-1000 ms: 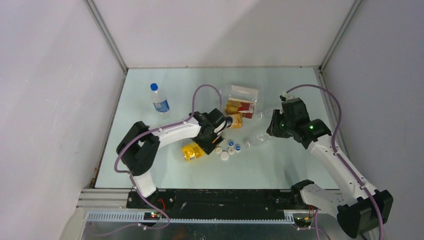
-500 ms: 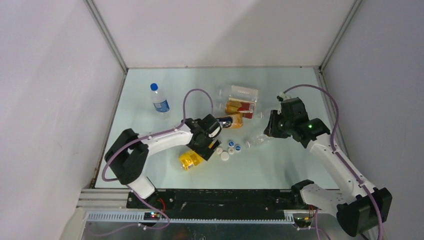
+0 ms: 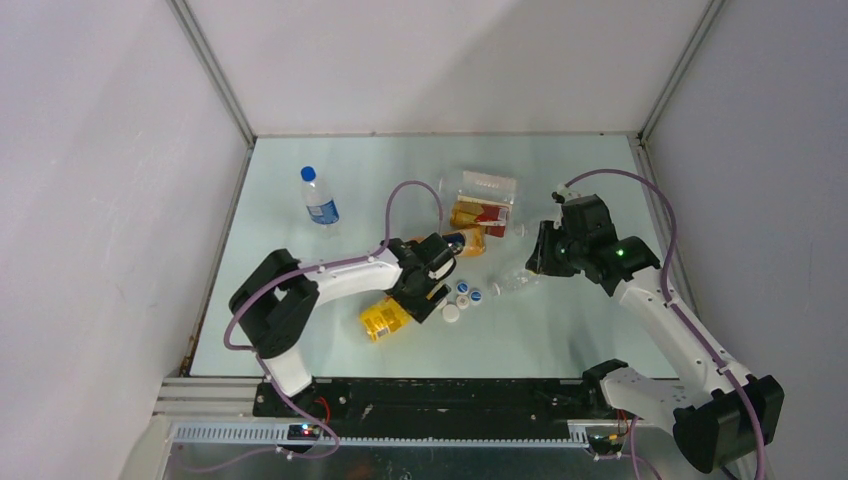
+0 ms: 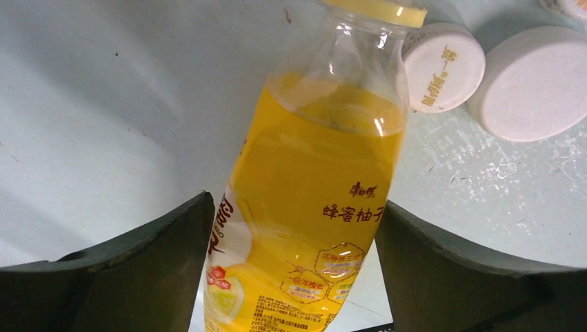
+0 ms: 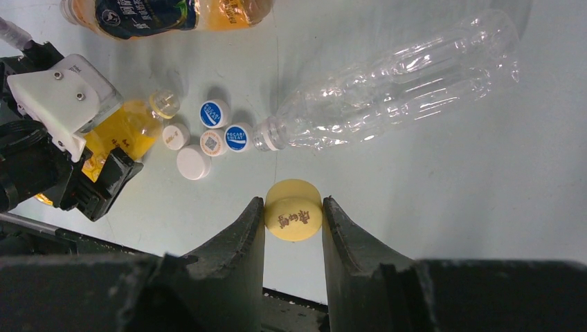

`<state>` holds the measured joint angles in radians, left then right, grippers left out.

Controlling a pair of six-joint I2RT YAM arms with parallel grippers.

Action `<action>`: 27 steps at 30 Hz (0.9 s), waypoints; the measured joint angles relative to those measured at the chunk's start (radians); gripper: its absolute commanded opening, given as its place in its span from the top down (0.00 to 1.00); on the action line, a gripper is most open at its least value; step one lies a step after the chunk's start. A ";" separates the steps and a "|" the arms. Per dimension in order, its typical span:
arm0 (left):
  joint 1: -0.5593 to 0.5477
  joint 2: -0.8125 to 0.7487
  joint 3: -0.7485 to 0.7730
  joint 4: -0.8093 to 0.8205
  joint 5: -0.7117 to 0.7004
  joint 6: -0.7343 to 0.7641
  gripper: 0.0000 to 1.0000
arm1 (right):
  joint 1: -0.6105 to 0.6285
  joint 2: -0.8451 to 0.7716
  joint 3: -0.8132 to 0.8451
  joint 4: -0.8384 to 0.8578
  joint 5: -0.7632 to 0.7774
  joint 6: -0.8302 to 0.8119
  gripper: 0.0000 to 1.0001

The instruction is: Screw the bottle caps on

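Yellow cap (image 5: 293, 220) sits pinched in right tool (image 5: 293, 207); orange-yellow bottle (image 4: 311, 159) lies inside open left tool (image 4: 294, 207).

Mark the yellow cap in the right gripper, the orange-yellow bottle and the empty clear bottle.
yellow cap (image 5: 294, 219): right wrist view, printed top face.
orange-yellow bottle (image 4: 311, 207): left wrist view, middle of its body.
empty clear bottle (image 5: 387, 90): right wrist view, middle of its body.

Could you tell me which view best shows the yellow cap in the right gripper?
Right wrist: the yellow cap shows clearly, pinched in the right gripper. Top external hides it; left wrist lacks it.
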<state>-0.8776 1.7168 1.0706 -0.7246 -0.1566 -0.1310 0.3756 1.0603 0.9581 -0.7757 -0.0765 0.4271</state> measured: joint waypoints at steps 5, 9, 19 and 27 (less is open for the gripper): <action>-0.010 0.000 -0.003 0.003 -0.021 -0.001 0.35 | 0.001 0.002 0.000 0.002 -0.013 -0.014 0.95; -0.013 -0.027 -0.024 0.020 -0.031 0.001 0.48 | 0.005 -0.001 0.000 0.012 -0.033 -0.029 0.95; -0.020 -0.334 -0.051 0.111 -0.088 0.054 0.53 | 0.027 -0.031 0.037 0.027 -0.113 -0.116 0.84; -0.025 -0.600 -0.139 0.288 -0.073 0.186 0.55 | 0.039 -0.067 0.109 0.082 -0.303 -0.232 0.93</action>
<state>-0.9028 1.1168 0.9314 -0.4362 -0.2295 0.0551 0.4141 0.9936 1.0668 -0.6941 -0.3794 0.1947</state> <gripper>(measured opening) 0.672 0.328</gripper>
